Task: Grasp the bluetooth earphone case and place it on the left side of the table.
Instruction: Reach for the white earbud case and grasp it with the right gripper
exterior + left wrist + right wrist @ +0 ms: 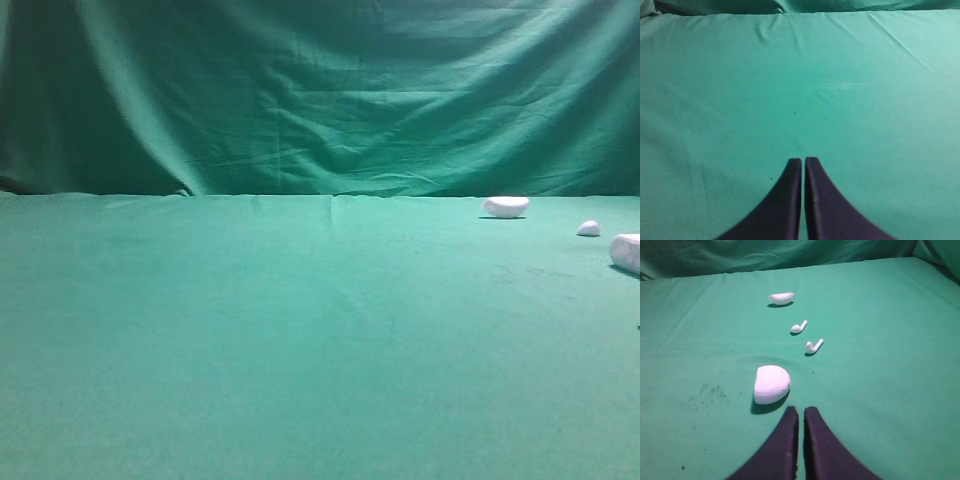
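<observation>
The bluetooth earphone case [506, 206] is a smooth white oblong pebble lying at the far right of the table [300, 330]. In the right wrist view the case [781, 298] lies far ahead. My right gripper [801, 409] is shut and empty, low over the cloth, well short of the case. My left gripper [803, 160] is shut and empty over bare green cloth [800, 90]. Neither gripper shows in the exterior high view.
A white half-moon piece [772, 384] lies just ahead-left of my right gripper, and also at the right edge of the high view [627, 252]. Two small white earbuds [798, 328] [813, 346] lie between it and the case; one shows as a tiny blob [588, 228]. A green backdrop [320, 90] hangs behind.
</observation>
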{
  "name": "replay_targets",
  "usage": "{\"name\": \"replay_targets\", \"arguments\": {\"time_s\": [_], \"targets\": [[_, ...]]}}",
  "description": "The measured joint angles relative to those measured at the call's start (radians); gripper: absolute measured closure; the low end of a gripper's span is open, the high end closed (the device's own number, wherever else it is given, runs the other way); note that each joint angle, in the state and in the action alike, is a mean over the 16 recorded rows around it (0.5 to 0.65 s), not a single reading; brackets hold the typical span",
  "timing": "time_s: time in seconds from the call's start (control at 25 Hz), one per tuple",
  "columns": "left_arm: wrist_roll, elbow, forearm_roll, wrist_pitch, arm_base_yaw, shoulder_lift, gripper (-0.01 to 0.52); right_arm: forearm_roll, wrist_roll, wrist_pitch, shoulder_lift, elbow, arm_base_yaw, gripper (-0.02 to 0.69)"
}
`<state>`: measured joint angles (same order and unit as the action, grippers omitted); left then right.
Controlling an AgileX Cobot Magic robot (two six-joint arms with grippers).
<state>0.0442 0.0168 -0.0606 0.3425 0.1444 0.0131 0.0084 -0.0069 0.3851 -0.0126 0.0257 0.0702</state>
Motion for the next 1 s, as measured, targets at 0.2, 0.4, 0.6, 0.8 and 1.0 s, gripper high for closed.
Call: {"name": "replay_targets", "arguments": {"time_s": [0.2,0.4,0.6,0.8,1.0], "targets": [[0.000,0.000,0.000,0.000,0.000,0.000,0.514,0.000,0.000,0.000,0.000,0.000,0.000,0.665],[0.000,0.000,0.000,0.000,0.000,0.000,0.514,0.000,0.000,-0.002,0.000,0.000,0.000,0.665],[0.000,0.000,0.000,0.000,0.000,0.000,0.514,0.028,0.009,-0.068,0.000,0.001,0.000,0.665],[0.000,0.000,0.000,0.000,0.000,0.000,0.514,0.082,0.022,-0.203,0.000,-0.006,0.000,0.665],[0.000,0.000,0.000,0.000,0.000,0.000,0.514,0.134,0.025,-0.258,0.032,-0.083,0.000,0.665]]}}
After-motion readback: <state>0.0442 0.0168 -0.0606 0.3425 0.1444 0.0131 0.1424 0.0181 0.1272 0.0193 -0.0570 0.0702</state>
